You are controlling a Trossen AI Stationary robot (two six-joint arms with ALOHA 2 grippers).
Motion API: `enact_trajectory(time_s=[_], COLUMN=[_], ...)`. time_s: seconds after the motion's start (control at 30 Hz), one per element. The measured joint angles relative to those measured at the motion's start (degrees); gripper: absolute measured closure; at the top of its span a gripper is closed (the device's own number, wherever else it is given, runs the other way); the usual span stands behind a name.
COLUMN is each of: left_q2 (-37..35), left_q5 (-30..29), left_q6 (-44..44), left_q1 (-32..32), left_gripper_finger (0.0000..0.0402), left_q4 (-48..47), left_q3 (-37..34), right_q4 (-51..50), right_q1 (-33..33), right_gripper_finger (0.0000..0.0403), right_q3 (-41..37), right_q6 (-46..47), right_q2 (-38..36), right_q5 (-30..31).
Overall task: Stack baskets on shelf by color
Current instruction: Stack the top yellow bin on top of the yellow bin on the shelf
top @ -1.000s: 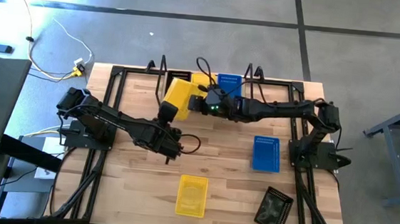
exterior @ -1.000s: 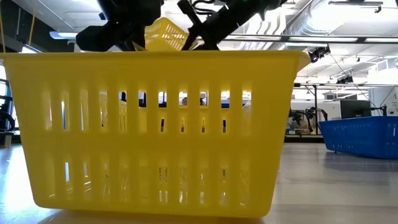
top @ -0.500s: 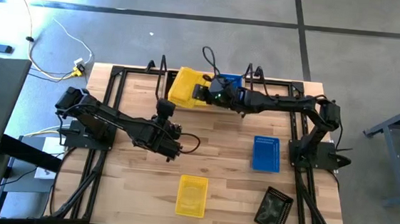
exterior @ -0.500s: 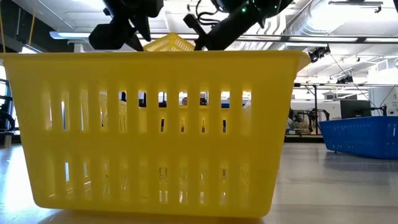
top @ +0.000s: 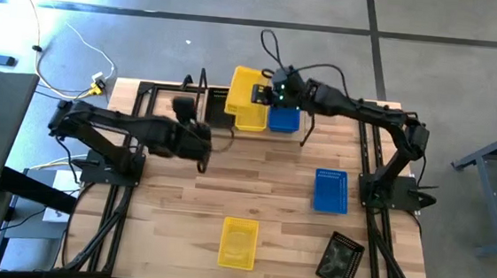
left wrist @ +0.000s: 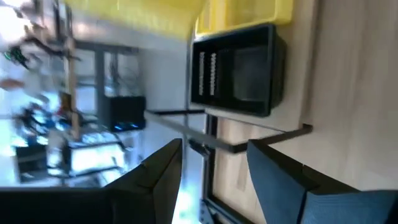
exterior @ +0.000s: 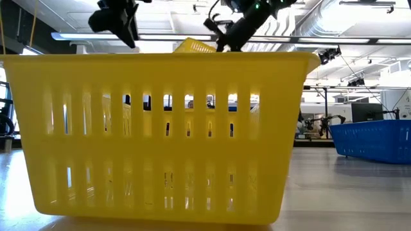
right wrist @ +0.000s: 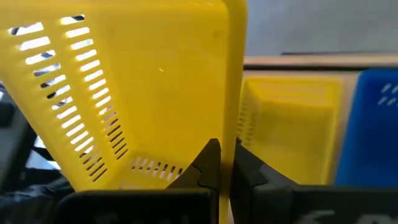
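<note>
My right gripper (top: 265, 94) is shut on a yellow basket (top: 246, 103) and holds it over the shelf (top: 201, 89) at the table's far edge. On the shelf stand a black basket (left wrist: 239, 68), another yellow basket (right wrist: 291, 118) and a blue basket (top: 284, 120). A third yellow basket (top: 239, 242), a blue one (top: 331, 190) and a black one (top: 341, 259) lie on the tabletop. My left gripper (left wrist: 214, 177) is open in the air left of the held basket, facing the black basket on the shelf and touching nothing. My right gripper pinches the right-hand wall (right wrist: 231, 127) of the held yellow basket, one finger on each side of it. The fingers come from the table's right, slanting down. The basket is lifted clear and tilted above the shelf's baskets.
The large black tabletop frame (top: 146, 91) runs around the table's edges. The near yellow basket (exterior: 167, 135) fills most of the low view, with a blue one (exterior: 376, 138) at its right. Bare wood lies at the table's middle (top: 255, 171).
My right gripper has carried the yellow basket up and toward the far edge, from just in front of the shelf to above the shelf. The basket has turned from slanting to lying along the shelf's depth. My left gripper has drawn off from the basket toward the left and risen.
</note>
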Motion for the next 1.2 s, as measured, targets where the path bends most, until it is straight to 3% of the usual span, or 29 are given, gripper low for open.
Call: enact_trajectory(time_s=[0.23,0.47,0.73,0.87,1.2], left_q2=[-6.5,-10.4,-11.5,-11.4,-11.3], left_q5=[6.4,15.1,35.2,41.9,44.4], left_q6=[0.0,3.5,9.6,13.3,14.6], left_q1=[7.6,14.7,22.1,24.3,28.8], left_gripper_finger=[0.0229,0.0229,0.0229,0.0229,0.0229], left_q4=[0.1,0.1,0.3,1.1,3.7], left_q3=[0.0,0.0,0.0,0.0,0.0], right_q4=[-14.3,-18.5,-20.8,-21.2,-24.7], right_q1=[-4.4,-7.2,-7.9,-7.8,-8.3], right_gripper_finger=[0.0403,0.0403,0.0403,0.0403,0.0403], right_q3=[11.1,13.8,13.6,13.6,13.6], right_q6=[-5.5,-3.8,-1.6,-1.8,-3.6], right_q2=[0.0,0.0,2.9,5.6,10.9], right_q5=[-1.6,-6.4,-12.1,-15.5,-18.6])
